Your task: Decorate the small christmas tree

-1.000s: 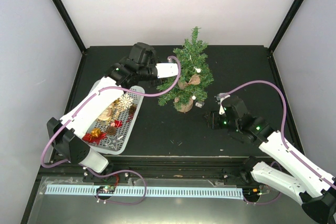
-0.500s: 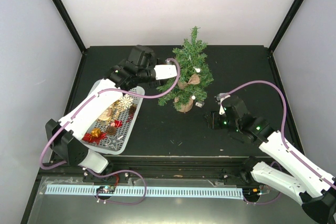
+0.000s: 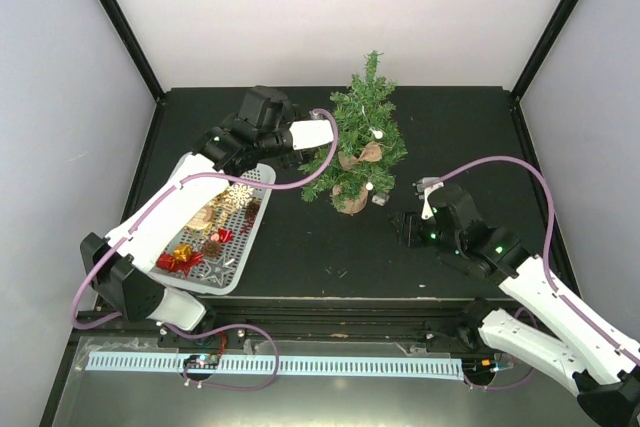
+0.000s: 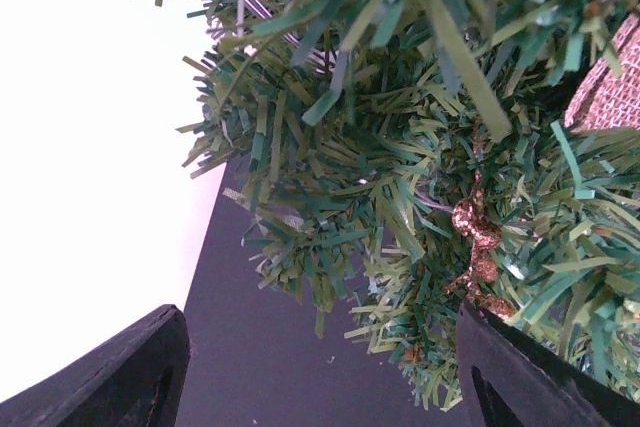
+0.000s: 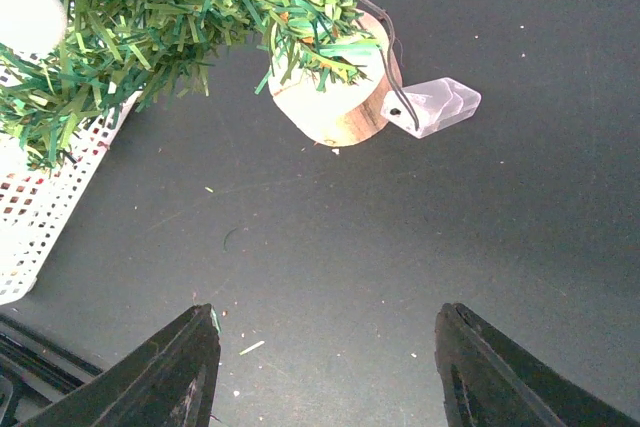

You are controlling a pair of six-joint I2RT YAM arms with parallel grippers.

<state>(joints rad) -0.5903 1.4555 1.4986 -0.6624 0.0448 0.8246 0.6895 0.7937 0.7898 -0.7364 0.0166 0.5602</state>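
The small christmas tree (image 3: 362, 132) stands at the back middle of the black table on a wood-slice base (image 3: 350, 201). It carries a burlap bow (image 3: 366, 155) and white balls (image 3: 378, 133). My left gripper (image 3: 330, 137) reaches into its left branches. In the left wrist view this gripper (image 4: 320, 332) is open, with nothing between its fingers (image 4: 140, 372). A gold glitter ornament (image 4: 476, 247) hangs in the branches (image 4: 400, 147) beside the right finger. My right gripper (image 3: 405, 228) hovers low to the right of the tree. It (image 5: 328, 317) is open and empty, facing the base (image 5: 335, 102).
A white perforated tray (image 3: 238, 269) at the left holds several ornaments, among them a snowflake (image 3: 238, 193) and a red-gold piece (image 3: 182, 255). A clear plastic battery box (image 5: 432, 107) lies on a wire next to the base. Walls enclose the table.
The left gripper's jaws have spread apart at the tree's left branches, and the left arm has shifted slightly. The right arm has edged a little.
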